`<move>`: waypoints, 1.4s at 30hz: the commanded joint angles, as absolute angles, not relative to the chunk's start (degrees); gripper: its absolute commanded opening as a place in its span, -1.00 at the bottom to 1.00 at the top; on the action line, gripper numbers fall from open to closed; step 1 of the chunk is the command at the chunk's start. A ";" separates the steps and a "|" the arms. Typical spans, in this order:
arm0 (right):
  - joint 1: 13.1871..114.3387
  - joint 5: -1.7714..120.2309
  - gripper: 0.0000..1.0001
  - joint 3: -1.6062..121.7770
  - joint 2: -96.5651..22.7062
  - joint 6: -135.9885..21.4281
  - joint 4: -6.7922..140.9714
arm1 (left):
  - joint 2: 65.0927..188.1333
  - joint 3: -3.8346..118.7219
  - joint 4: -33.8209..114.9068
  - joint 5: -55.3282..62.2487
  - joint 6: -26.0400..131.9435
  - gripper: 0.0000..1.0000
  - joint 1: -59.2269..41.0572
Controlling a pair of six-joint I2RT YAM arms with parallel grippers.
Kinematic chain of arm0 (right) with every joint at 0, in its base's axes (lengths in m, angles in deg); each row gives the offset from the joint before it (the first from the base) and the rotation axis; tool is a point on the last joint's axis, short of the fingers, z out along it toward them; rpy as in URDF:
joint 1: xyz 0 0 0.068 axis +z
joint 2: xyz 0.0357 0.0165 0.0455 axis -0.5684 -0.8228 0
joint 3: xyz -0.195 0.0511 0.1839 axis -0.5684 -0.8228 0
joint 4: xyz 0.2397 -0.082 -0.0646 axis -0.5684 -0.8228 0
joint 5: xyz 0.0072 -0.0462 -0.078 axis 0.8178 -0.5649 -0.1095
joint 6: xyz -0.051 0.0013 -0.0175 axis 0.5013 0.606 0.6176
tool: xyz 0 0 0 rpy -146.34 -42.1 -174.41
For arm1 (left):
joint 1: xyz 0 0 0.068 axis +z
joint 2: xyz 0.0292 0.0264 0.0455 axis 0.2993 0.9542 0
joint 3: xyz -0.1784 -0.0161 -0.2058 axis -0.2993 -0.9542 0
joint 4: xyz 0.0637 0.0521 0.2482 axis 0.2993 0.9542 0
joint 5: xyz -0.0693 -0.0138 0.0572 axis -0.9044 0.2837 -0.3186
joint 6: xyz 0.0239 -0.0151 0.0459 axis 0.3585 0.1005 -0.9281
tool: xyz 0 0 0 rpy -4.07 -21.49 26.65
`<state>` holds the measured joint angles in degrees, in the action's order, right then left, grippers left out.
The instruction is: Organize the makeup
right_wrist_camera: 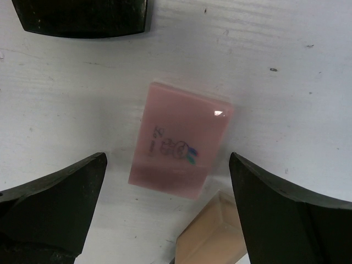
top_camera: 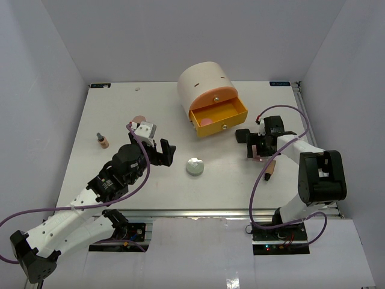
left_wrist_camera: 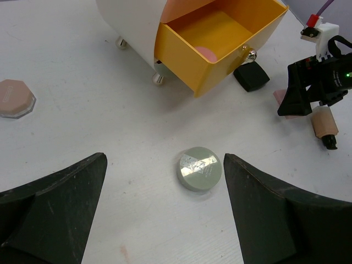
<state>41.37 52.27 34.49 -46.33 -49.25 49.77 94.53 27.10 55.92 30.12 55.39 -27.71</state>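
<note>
A silver-white round compact [top_camera: 195, 166] lies on the table just right of my open, empty left gripper [top_camera: 164, 154]. In the left wrist view the compact [left_wrist_camera: 200, 168] sits ahead between the spread jaws, nearer the right finger. My right gripper [top_camera: 258, 149] is open and hangs over a pink flat palette [right_wrist_camera: 181, 140], its jaws either side of it and not touching. A tan tube [right_wrist_camera: 217, 236] lies right by the palette's near corner. A black square case [right_wrist_camera: 82, 16] lies beyond it. Another tan tube [top_camera: 103, 141] and a pink disc [top_camera: 139, 118] sit to the left.
The cream drum [top_camera: 201, 84] stands at the back centre. Its orange drawer [top_camera: 231, 114] is pulled open with a pink disc [left_wrist_camera: 208, 54] inside. The right arm's cable loops over the table's right side.
</note>
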 commanded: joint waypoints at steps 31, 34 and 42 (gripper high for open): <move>38.30 66.66 -0.81 40.29 -25.64 -33.97 52.72 | 93.89 26.61 54.86 29.50 55.46 0.96 -27.50; 39.00 73.18 -0.81 44.13 -25.26 -30.42 51.26 | 93.94 26.37 54.45 28.76 55.29 0.96 -27.50; 41.52 78.22 -0.81 57.16 -31.67 -34.68 49.49 | 94.55 25.95 54.04 28.58 54.79 0.96 -27.50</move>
<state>40.65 72.16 51.34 -29.59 -33.76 50.02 94.57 26.44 55.16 29.37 55.32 -27.71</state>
